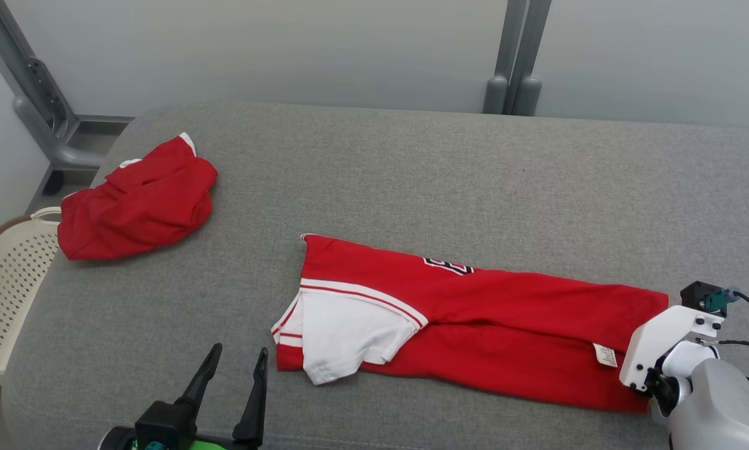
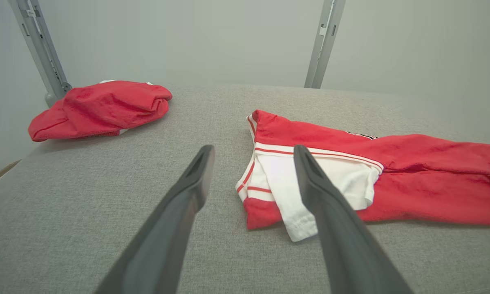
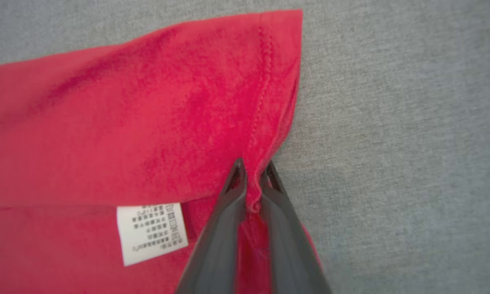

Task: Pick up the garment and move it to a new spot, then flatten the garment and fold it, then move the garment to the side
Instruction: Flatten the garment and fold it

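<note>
Red heap (image 1: 137, 203) parked at the surface's (image 1: 411, 175) left edge, out of the way | left tool (image 1: 238, 350) fingers spread, empty, poised near the white sleeve (image 1: 343, 331) | garment (image 1: 474, 312) folded lengthwise mid-surface | right tool (image 3: 253, 167) clenched on its hem corner, likely to lift it for folding.

Place: most likely a robot test room or lab, not a home.
Work surface: a wide table (image 1: 411, 169) covered in grey cloth, with rounded corners.
Walls: plain pale panels (image 1: 287, 50) on the far side.
Frame: grey metal posts (image 1: 516, 56) at the far right, a slanted grey brace (image 1: 43, 100) at the far left.
Storage: a cream perforated basket (image 1: 5, 281) beside the table's left edge.
Materials: one garment (image 1: 505, 312) laid out long on the near side, one red bundle (image 1: 137, 206) at the far left.
</note>
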{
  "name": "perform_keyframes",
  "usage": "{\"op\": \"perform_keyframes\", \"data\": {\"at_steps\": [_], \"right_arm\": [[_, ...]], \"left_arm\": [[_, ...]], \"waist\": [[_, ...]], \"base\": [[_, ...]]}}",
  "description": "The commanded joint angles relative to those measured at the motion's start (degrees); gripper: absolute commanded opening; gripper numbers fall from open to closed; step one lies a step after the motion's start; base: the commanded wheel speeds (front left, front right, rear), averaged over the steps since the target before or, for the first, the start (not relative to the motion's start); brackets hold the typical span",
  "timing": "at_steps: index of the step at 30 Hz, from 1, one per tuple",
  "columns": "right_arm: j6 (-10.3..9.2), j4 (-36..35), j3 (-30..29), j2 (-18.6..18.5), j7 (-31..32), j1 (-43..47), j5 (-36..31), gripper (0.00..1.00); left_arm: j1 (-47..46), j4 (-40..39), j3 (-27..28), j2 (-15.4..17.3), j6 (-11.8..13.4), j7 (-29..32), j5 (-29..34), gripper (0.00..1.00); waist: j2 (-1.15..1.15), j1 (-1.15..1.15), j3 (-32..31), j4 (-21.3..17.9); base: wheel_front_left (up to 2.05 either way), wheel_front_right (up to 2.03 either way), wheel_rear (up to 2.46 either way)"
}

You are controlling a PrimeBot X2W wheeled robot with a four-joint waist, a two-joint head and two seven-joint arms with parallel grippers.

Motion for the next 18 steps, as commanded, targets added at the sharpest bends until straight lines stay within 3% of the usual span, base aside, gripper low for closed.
{"op": "perform_keyframes", "data": {"at_steps": [1, 8, 18], "right_arm": [[-0.11, 0.1, -1.1, -0.3, -0.3, -0.1, -1.2, 0.00], [-0.11, -4.2, -6.8, -0.4, -0.8, 0.0, -3.9, 0.00], [-0.11, -20.5, -15.2, -0.3, 2.1, 3.0, -13.4, 0.00]], "left_arm": [[-0.7, 0.3, 0.1, 0.0, -0.1, -0.1, -0.2, 1.00], [0.6, 0.2, 0.4, -0.1, -0.2, -0.1, -0.3, 1.00], [1.2, -0.4, 0.7, -0.6, 0.4, -0.1, 1.2, 1.00]], "waist": [[0.00, 0.00, -0.2, 0.0], [0.00, 0.00, -1.0, -0.4], [0.00, 0.00, -1.8, -1.1]], "base": [[0.00, 0.00, 0.00], [0.00, 0.00, 0.00], [0.00, 0.00, 0.00]]}}
